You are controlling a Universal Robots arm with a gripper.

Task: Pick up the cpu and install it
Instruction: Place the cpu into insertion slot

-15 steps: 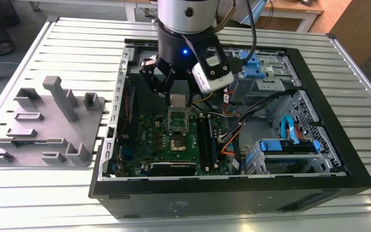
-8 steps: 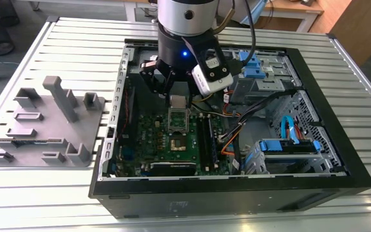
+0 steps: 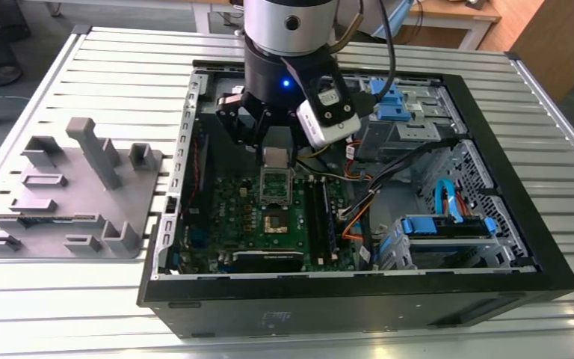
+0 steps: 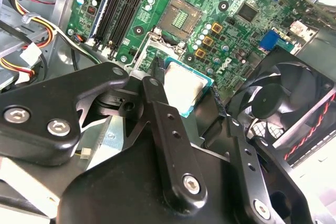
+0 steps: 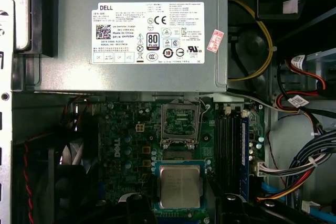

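Gripper (image 3: 276, 154) clenched on the cpu (image 3: 277, 158). In the exterior view the socket (image 3: 275, 188) sits at its 6 o'clock. Best approach imo: keep chip level, match corner marks, lower w/o pressing the pins.

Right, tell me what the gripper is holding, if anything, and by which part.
The gripper holds the cpu, jaws shut on two opposite edges of it, silver top showing between them; the socket is empty.

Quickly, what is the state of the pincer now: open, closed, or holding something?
Pincer: closed on the chip, holding it by its edges over the green board.
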